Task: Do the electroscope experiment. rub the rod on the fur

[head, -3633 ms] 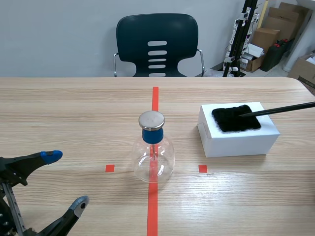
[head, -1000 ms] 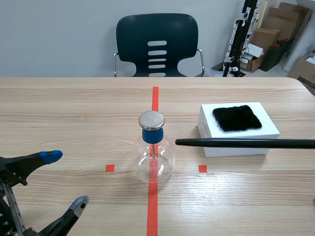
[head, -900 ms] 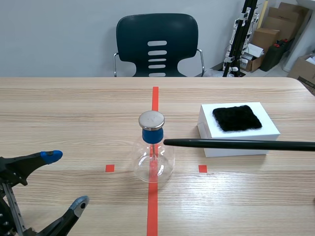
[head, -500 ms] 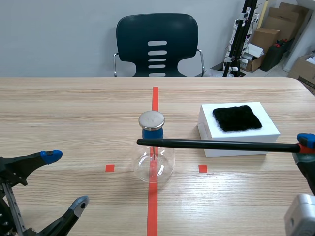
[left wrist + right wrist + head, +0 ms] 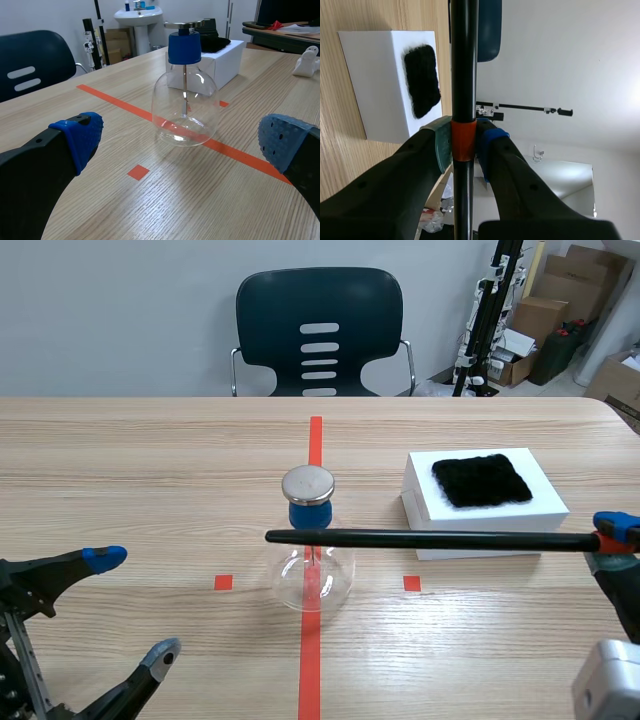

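A long black rod point(image 5: 430, 538) lies level above the table, its tip in front of the blue neck of the glass electroscope flask point(image 5: 312, 560). My right gripper point(image 5: 612, 540) is shut on the rod's orange-banded end point(image 5: 464, 140) at the right edge. The black fur point(image 5: 480, 480) rests on a white box point(image 5: 470, 525) behind the rod; it shows beside the rod in the right wrist view too, fur point(image 5: 421, 81). The flask point(image 5: 185, 110) has a round metal cap point(image 5: 308, 483). My left gripper point(image 5: 125, 605) stands open at the near left, nothing between its fingers.
A dark chair point(image 5: 318, 332) stands behind the table's far edge. Cardboard boxes and a black stand point(image 5: 490, 320) are at the back right. A white object point(image 5: 306, 61) sits on the table beyond the box in the left wrist view.
The rod left the fur, swung level and slid left until its tip crosses in front of the flask's neck. My right gripper came into view at the right edge. The left arm stayed put.
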Available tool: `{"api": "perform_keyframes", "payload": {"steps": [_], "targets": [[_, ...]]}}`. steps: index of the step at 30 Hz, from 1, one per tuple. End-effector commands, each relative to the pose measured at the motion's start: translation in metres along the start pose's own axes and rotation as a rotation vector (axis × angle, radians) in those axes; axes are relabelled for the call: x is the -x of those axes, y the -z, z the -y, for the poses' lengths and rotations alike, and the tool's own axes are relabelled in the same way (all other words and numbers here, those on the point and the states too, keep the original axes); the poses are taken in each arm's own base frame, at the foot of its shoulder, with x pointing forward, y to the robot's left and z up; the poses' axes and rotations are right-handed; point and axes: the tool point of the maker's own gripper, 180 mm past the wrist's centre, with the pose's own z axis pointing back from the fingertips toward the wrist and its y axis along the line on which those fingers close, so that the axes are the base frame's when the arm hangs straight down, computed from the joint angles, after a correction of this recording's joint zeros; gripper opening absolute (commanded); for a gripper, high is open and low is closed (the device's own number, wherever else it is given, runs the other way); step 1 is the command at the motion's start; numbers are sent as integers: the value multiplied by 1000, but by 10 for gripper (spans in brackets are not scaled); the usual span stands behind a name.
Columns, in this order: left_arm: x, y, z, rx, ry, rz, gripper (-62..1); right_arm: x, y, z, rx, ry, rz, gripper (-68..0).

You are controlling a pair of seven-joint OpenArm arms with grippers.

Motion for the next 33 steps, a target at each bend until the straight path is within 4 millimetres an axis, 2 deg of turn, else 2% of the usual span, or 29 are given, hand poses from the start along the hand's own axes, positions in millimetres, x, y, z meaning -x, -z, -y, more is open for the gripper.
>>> {"api": "perform_keyframes", "payload": {"steps": [1,33], "targets": [[-6,2,0,-1,0,30,14,1,1,6,26,-9,6,-671],[-6,2,0,-1,0,29,14,-5,1,6,25,-10,40,-671]]}}
